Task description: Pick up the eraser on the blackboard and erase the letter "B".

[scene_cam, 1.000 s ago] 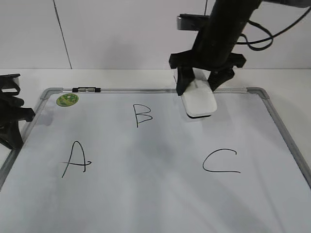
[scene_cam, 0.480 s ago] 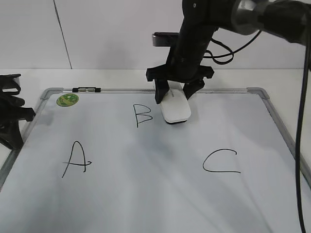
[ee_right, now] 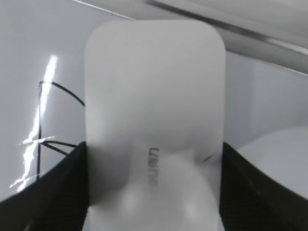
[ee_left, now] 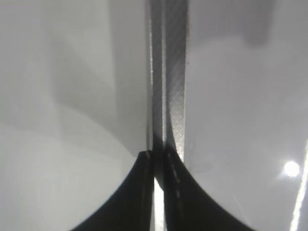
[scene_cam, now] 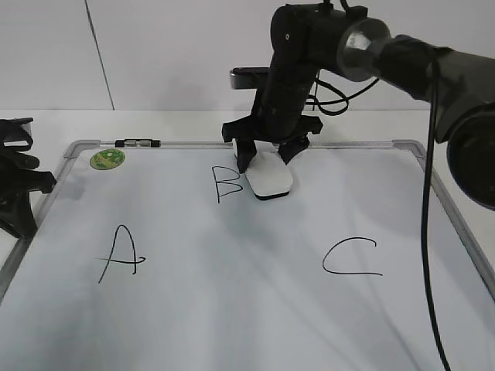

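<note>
- Exterior view, far left: the left gripper (scene_cam: pixel 17 182) is parked beside the left frame of the blackboard (scene_cam: pixel 255 309), in the same place as one second ago; in the left wrist view its fingers (ee_left: pixel 144 192) are seen pressed together with nothing between them, above the frame rail.
- Along the top frame, the small clip (scene_cam: pixel 137 142) and the green sticker (scene_cam: pixel 107 159) are seen unchanged.
- The "A" (scene_cam: pixel 121 253) is intact at lower left.
- The letter "B" (scene_cam: pixel 227 184) is whole; no stroke appears wiped yet.
- The eraser (scene_cam: pixel 268 177) is clamped by the right gripper (scene_cam: pixel 267 158) and has been carried leftward from the top right of the board over the last second, so that its left edge now sits just beside the "B", touching or nearly so.
- In the right wrist view the eraser (ee_right: pixel 154 120) is shown held at both sides, with the letter's strokes (ee_right: pixel 53 120) at its left.
- It is judged that pick-up is done and wiping is about to begin.
- The "C" (scene_cam: pixel 352 257) is untouched at right.
- No containers are seen.
</note>
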`<action>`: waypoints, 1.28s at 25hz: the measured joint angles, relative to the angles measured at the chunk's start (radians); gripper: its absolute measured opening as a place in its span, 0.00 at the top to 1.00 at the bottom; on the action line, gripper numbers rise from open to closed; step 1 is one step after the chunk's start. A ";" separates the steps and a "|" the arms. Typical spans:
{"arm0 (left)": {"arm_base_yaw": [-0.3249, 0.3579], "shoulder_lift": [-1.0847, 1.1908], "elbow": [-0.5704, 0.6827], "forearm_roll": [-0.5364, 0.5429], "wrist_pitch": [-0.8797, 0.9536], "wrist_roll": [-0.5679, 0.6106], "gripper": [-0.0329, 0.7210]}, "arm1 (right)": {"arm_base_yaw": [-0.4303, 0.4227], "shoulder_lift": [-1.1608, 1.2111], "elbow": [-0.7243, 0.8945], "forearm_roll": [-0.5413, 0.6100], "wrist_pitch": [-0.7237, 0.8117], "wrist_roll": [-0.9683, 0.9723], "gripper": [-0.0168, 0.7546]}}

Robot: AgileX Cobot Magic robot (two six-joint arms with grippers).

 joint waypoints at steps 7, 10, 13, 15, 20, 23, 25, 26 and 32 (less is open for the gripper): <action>0.001 0.000 0.000 0.002 0.004 0.000 0.93 | 0.052 0.022 -0.022 -0.053 0.011 0.000 0.28; 0.001 0.000 0.000 0.003 0.006 0.000 0.93 | 0.106 0.030 -0.026 -0.052 -0.007 -0.002 0.28; 0.001 0.000 0.000 0.003 0.007 0.000 0.93 | 0.184 0.034 -0.027 -0.040 -0.018 -0.007 0.28; 0.001 0.000 0.000 0.003 0.009 0.000 0.93 | 0.228 0.034 -0.027 -0.032 -0.022 -0.014 0.28; 0.001 0.000 0.000 0.006 0.015 0.000 0.93 | 0.275 0.035 -0.027 -0.035 -0.023 -0.031 0.28; 0.001 0.000 0.000 0.006 0.015 0.000 0.93 | 0.259 0.035 -0.027 -0.031 -0.023 -0.025 0.28; 0.001 0.000 0.000 0.006 0.015 0.000 0.93 | 0.240 0.035 -0.027 -0.023 -0.023 -0.009 0.28; 0.001 0.000 0.000 0.006 0.013 0.000 0.93 | 0.228 0.035 -0.027 -0.007 -0.023 -0.002 0.28; 0.001 0.000 0.000 0.002 0.012 0.000 0.93 | 0.090 0.035 -0.029 0.030 -0.033 0.023 0.28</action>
